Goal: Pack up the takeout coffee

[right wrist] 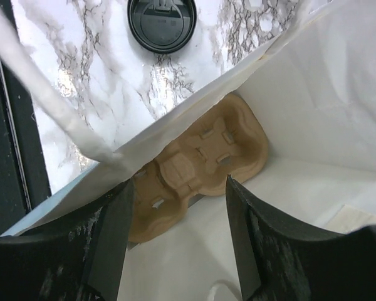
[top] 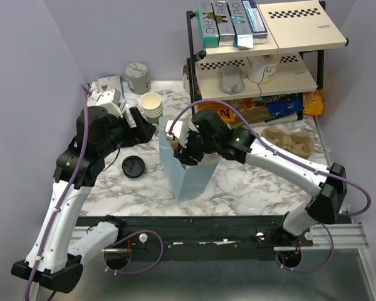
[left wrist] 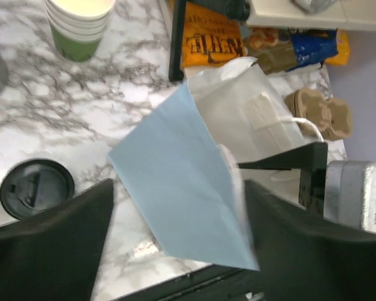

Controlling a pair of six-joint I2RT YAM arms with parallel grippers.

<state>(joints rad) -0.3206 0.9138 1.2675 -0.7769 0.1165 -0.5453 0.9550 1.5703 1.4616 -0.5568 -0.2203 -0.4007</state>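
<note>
Seems to be at the bag-readying step: paper bag [top: 191, 179] mid-frame on the desk [top: 250, 182], cardboard cup carrier [right wrist: 200, 157] lying at its bottom. Hovering the right gripper [right wrist: 175, 200] over the open mouth, jaws spread, pinching nothing. Flanking the bag's blue side with the left gripper [left wrist: 178, 194], jaws spread too. Cannot find the takeout coffee in any view, only a loose lid [top: 133, 167] and stacked lidless cups [top: 151, 105] left of the bag. Next, probably: locate the lidded cup, grip it upright, lower it into the carrier.
</note>
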